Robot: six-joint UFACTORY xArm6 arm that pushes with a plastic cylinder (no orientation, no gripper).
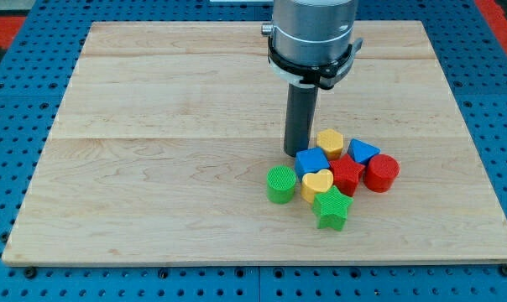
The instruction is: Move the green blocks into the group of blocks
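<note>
My tip point(299, 153) rests on the board just to the upper left of the cluster, beside the blue block point(311, 160) and the yellow hexagon point(330, 143). The green cylinder point(280, 184) stands at the cluster's left edge, close to or touching the yellow heart point(317, 184). The green star point(331, 208) sits at the cluster's bottom, against the yellow heart and the red star point(347, 174). A blue triangle point(363, 152) and a red cylinder point(381, 173) make up the right side.
The wooden board point(153, 126) lies on a blue perforated table point(10, 101). The arm's grey body point(312, 38) hangs over the board's upper middle.
</note>
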